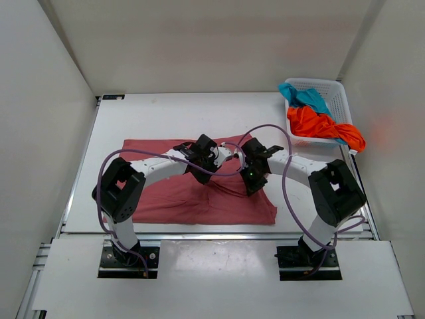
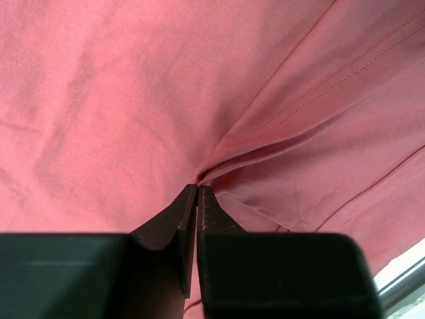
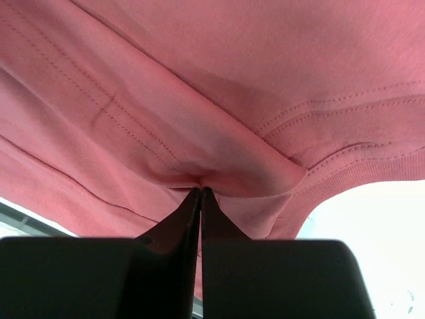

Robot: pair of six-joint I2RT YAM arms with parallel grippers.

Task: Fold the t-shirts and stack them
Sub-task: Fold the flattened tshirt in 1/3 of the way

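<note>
The dusty rose-pink t-shirt (image 1: 166, 193) lies spread on the table in front of the arms. My left gripper (image 1: 211, 158) is shut on a pinch of its cloth (image 2: 219, 153) near the centre. My right gripper (image 1: 243, 154) is shut on a fold of the same shirt near the ribbed neck edge (image 3: 345, 153). Both grippers are close together over the shirt's centre and right part. The bright orange t-shirt (image 1: 325, 126) and the teal-blue t-shirt (image 1: 303, 96) lie bunched in the white basket (image 1: 335, 93) at the back right.
The white lattice basket stands at the table's far right corner. White walls close in the table on three sides. Purple cables (image 1: 285, 143) loop from both arms over the shirt. Bare table shows behind and left of the pink shirt.
</note>
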